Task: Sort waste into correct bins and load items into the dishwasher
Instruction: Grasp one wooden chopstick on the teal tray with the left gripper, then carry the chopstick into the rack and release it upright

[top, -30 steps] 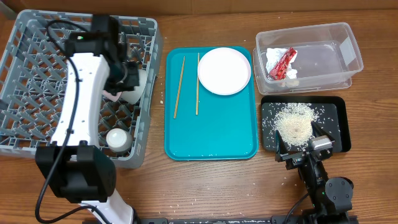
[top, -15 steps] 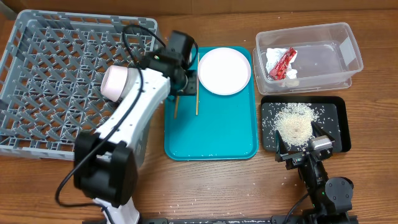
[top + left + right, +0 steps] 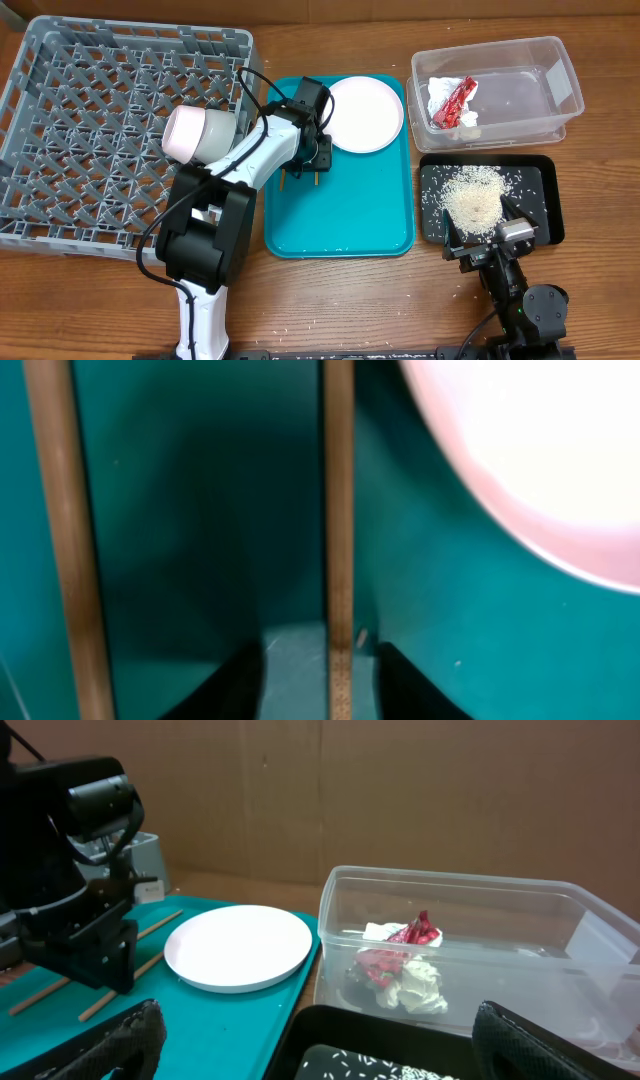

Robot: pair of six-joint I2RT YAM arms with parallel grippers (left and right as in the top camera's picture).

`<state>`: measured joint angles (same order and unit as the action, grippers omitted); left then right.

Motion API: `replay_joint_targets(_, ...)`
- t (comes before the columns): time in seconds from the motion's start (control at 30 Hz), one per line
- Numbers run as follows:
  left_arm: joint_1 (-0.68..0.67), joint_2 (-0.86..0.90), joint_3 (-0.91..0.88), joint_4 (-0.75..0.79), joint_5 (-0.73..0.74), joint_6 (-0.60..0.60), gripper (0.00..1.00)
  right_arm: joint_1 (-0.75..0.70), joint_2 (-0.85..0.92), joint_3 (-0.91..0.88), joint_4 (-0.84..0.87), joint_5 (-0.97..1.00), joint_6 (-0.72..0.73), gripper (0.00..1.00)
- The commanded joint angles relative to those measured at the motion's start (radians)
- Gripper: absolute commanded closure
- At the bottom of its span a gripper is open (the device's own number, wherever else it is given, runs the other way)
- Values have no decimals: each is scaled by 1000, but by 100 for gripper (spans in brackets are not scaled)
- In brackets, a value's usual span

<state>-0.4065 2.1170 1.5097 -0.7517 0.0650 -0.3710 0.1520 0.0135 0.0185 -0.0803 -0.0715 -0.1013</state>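
Observation:
My left gripper [image 3: 305,165] is open and down on the teal tray [image 3: 340,215]. Its jaws [image 3: 320,685] straddle one thin wooden chopstick [image 3: 338,510]. The second chopstick [image 3: 65,510] lies to its left. The white plate [image 3: 362,112] sits at the tray's far right. A pink bowl [image 3: 190,132] rests on its side in the grey dish rack [image 3: 80,120]. The clear tub [image 3: 540,100] holds the red wrapper [image 3: 455,100] and the white napkin [image 3: 437,95]. The black tray [image 3: 535,190] holds rice [image 3: 472,195]. My right gripper [image 3: 335,1050] is open and empty at the black tray's front edge. The cup is hidden.
Loose rice grains [image 3: 300,325] lie on the wooden table in front of the teal tray. The left arm [image 3: 215,200] stretches across the rack's right front corner. In the right wrist view the left gripper [image 3: 80,920] stands left of the plate [image 3: 238,945].
The left arm swung from inside the dish rack to the right onto the teal tray and came down over the chopsticks. The right arm has not moved.

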Motion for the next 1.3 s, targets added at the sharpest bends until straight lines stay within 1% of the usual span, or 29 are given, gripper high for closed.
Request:
replay_joint_targets(0.0,-10,35,-12,-21,13,-14,83,6,-11,-11,5,3,-1,0)
replay_joint_targets(0.03,-10,31,-10,-35,14,-14,93,6,-11,-11,5,3,-1,0)
replay_joint_targets(0.07,-10,29,-7,-47,14,-15,96,6,-11,-11,5,3,-1,0)
replay_joint_targets(0.17,-3,5,8,-103,2,-33,96,6,-11,-11,5,3,-1,0)
replay_joint_targets(0.3,27,-94,59,-211,2,-28,96,6,-11,-11,5,3,-1,0)
replay_joint_targets(0.37,42,-162,85,-257,3,11,96,6,-11,-11,5,3,-1,0)
replay_joint_targets(0.43,55,-243,109,-294,-6,81,96,6,-11,-11,5,3,-1,0)
replay_joint_targets(0.47,60,-277,116,-310,-29,106,96,6,-11,-11,5,3,-1,0)
replay_joint_targets(0.63,92,-449,121,-399,-299,195,96,6,-11,-11,5,3,-1,0)
replay_joint_targets(0.77,175,-494,121,-487,-432,244,96,6,-11,-11,5,3,-1,0)
replay_joint_targets(0.93,331,-491,103,-502,-392,242,96,6,-11,-11,5,3,-1,0)
replay_joint_targets(1.03,433,-485,83,-445,-392,266,96,6,-11,-11,5,3,-1,0)
replay_joint_targets(1.13,516,-458,67,-365,-319,415,96,6,-11,-11,5,3,-1,0)
replay_joint_targets(1.2,554,-426,66,-350,-230,550,96,6,-11,-11,5,3,-1,0)
replay_joint_targets(1.23,568,-408,66,-351,-212,595,96,6,-11,-11,5,3,-1,0)
replay_joint_targets(1.27,579,-390,65,-351,-209,613,96,6,-11,-11,5,3,-1,0)
